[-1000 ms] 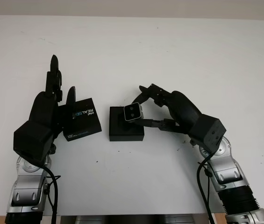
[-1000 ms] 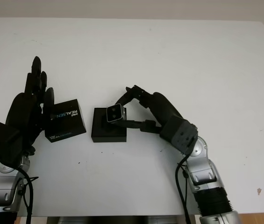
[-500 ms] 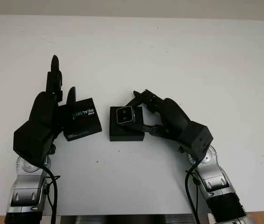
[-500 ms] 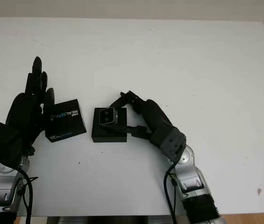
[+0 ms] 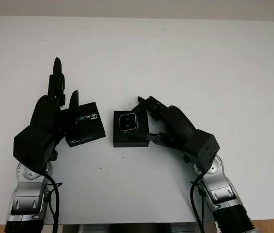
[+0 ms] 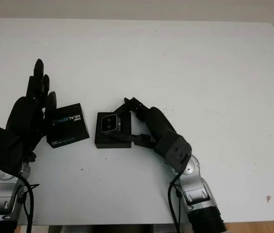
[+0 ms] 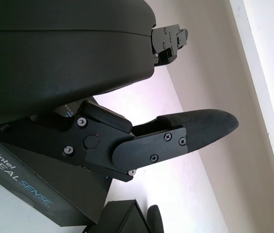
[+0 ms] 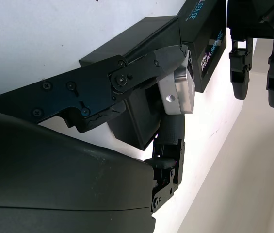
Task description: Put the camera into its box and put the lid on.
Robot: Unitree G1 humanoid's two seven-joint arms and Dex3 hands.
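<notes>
Right hand point(image 5: 149, 124) grips the camera point(image 5: 127, 122), pinched at its fingertips over the open box point(image 5: 131, 137). Camera is further left and lower than 1 s ago, now inside the box outline. Lens face up, long axis front to back. Left hand point(image 5: 49, 116) open, above the lid point(image 5: 84, 124).

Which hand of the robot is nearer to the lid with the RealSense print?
Left. The left hand hovers over the lid. The right hand is to the right of the box, holding the camera.
</notes>
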